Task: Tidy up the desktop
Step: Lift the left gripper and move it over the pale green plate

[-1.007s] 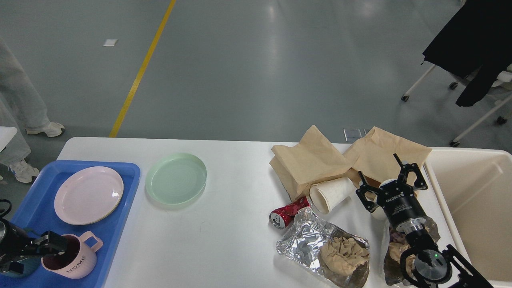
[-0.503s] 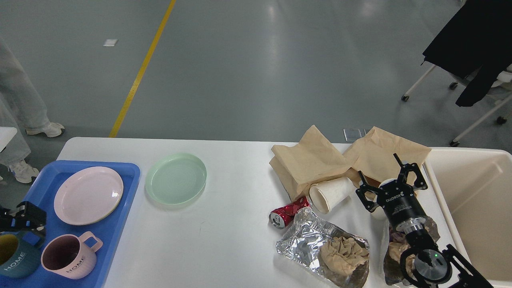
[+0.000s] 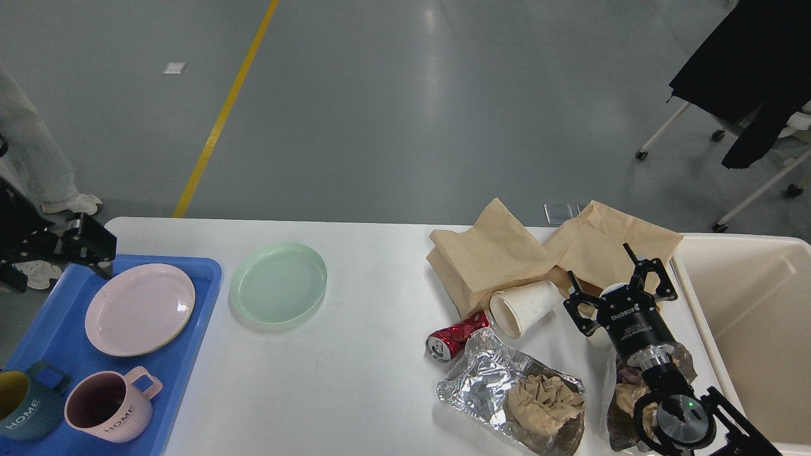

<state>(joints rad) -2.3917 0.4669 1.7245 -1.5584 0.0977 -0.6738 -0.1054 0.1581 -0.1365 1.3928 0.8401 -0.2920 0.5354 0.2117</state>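
You had the large smooth white rectangular desktop (image 3: 355, 380) filling the lower frame; all positions below are given relative to it. Off its right end stood the cream-coloured plastic bin (image 3: 747, 304), apparently empty as far as it showed. On its left end lay the blue plastic tray (image 3: 184, 354).

On the far right part of the desktop, two crumpled brown paper bags (image 3: 500, 253) were piled together. Toward its near right edge lay a sheet of crumpled silver foil (image 3: 485, 373) with a brown paper wad in it. Left of centre sat a pale green round plate (image 3: 279, 282), just beside the tray but not on it. A pink round plate (image 3: 139, 308) sat on the tray. A white paper cup (image 3: 523, 307) lay on its side against the bags. A pink mug (image 3: 111, 408) and a dark teal mug (image 3: 22, 411) stood at the tray's near end. A crushed red drinks can (image 3: 453, 339) lay touching the foil.

Your right gripper (image 3: 618, 282) hovered over the right-hand litter, fingers spread apart, holding nothing. Your left gripper (image 3: 82, 244) hung above the tray's far corner; whether its fingers were apart I cannot tell.

Judgement: crockery mostly sorted, green plate outstanding. All litter remained on the desktop, so the task was well short of half done.
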